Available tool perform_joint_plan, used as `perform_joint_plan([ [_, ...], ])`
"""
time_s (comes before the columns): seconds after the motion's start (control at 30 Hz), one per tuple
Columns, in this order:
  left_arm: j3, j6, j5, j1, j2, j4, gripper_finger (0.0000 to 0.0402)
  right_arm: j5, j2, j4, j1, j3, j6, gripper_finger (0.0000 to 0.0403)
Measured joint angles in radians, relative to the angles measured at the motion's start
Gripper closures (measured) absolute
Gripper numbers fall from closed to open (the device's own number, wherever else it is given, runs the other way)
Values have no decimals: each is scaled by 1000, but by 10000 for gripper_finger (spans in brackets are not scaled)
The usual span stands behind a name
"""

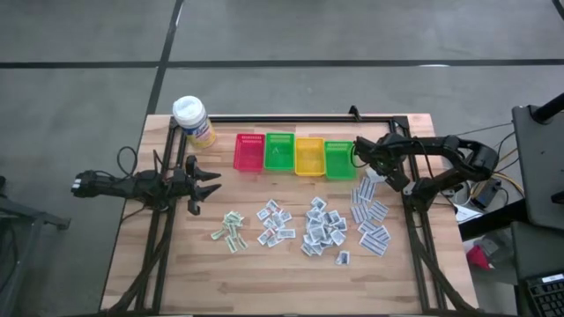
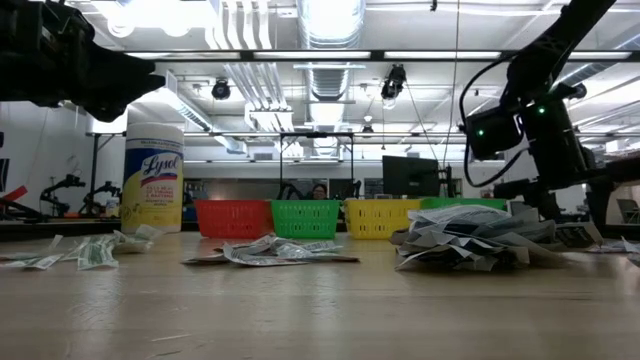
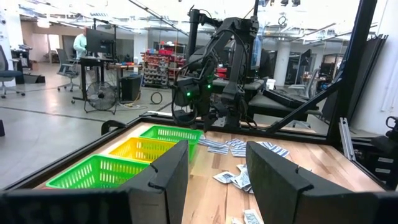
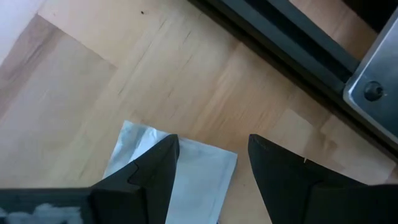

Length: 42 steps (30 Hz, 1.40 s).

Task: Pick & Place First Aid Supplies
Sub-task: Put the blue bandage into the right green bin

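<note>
Packets (image 1: 324, 226): small, flat, rectangular paper

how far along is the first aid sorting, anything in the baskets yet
Nothing visibly done: the packets lie in piles on the table, and no packets show in the baskets. In hand: the right end effector is open above one packet near the rightmost pile. The left end effector waits open, empty. All picking remains.
</note>
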Motion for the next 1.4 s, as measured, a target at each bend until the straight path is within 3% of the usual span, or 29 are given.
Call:
perform_joint_plan([
  [0.37, 0, 1, 0, 0, 0, 0, 243, 1, 0, 24, 0, -9, -26, 228],
  [0.93, 0, 1, 0, 0, 0, 0, 243, 9, 2, 33, 0, -12, -41, 360],
  [1.4, 0, 3, -1, 0, 0, -1, 243, 13, -38, 26, 0, -7, -179, 394],
])
